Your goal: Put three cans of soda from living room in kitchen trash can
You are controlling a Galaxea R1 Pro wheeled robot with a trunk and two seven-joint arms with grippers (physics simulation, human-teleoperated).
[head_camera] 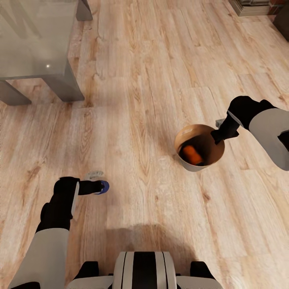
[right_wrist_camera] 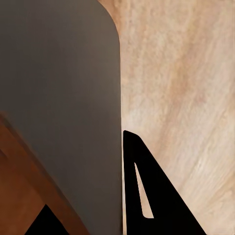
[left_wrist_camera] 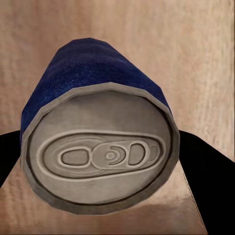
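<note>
Clamping the blue can, the left gripper has its two dark fingers closed against the can's opposite sides. The left wrist view looks straight at the can's silvery end with its pull tab, the blue wall running away behind it and floor boards beyond. In the head view the can is carried on its side above the wooden floor, a pale part of the left gripper's wrist showing just beside it.

The right gripper pinches the rim of the trash can: the right wrist view shows one black finger outside the pale grey wall and another dark tip on the brown inner side, so the fingers are closed on the wall. The bin hangs tilted from that grip, its mouth turned towards the head camera.

An orange can lies on its side at the bottom of the bin. The bin and the blue can are well apart, with bare boards between them.

A glass-topped coffee table with grey legs stands at the far left of the floor, clear of both arms. A grey ledge shows at the far right.
</note>
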